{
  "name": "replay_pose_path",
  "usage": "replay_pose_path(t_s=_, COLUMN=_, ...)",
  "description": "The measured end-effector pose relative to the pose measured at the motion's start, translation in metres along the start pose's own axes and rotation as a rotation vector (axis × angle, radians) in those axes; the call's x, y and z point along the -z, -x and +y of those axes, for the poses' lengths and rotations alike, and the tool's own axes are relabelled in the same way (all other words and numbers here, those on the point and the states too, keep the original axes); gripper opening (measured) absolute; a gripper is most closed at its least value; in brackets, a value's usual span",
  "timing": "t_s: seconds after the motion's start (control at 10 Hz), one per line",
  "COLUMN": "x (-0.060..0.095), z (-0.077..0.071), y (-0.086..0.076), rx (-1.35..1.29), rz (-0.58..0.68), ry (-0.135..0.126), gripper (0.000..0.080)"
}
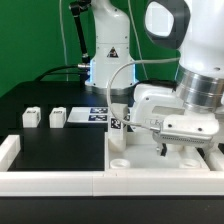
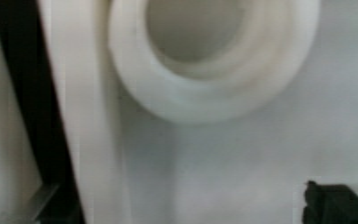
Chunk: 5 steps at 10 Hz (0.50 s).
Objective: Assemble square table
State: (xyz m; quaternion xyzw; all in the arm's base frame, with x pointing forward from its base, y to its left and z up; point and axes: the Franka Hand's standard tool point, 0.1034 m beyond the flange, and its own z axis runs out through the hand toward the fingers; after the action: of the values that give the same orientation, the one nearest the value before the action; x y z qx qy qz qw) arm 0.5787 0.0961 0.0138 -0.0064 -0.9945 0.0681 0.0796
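Your gripper (image 1: 188, 150) hangs low over the square panel (image 1: 135, 158), off to the exterior view's right of the marker board (image 1: 97, 115); its jaws are spread apart and hold nothing; in the wrist view you see one dark fingertip (image 2: 345, 205) at the edge, with only the panel's flat white top (image 2: 229, 160) next to it; that view also shows a round corner socket (image 2: 211, 40) close up, the raised rim (image 2: 78, 110) beside it, and a strip of the black table (image 2: 25, 100) past the rim; the panel lies flat on the table, just to the exterior view's right of the marker board and nearer the camera; one leg (image 1: 118, 125) stands up at the panel corner closest to the marker board; you cannot tell if it sits in its socket; two more legs (image 1: 31, 117) (image 1: 57, 117) sit side by side on the table, on the exterior view's left of the marker board.
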Motion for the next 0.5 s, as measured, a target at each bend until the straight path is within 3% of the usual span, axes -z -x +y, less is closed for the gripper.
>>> replay_pose_path(t_s=0.1, x=-0.0005, z=-0.0014, y=0.0001, rx=-0.002, rz=0.001, ry=-0.001, gripper=0.0632)
replay_pose_path(t_s=0.5, x=0.0007, z=-0.0023, y=0.0009, rx=-0.006, rz=-0.002, ry=-0.001, gripper=0.0648)
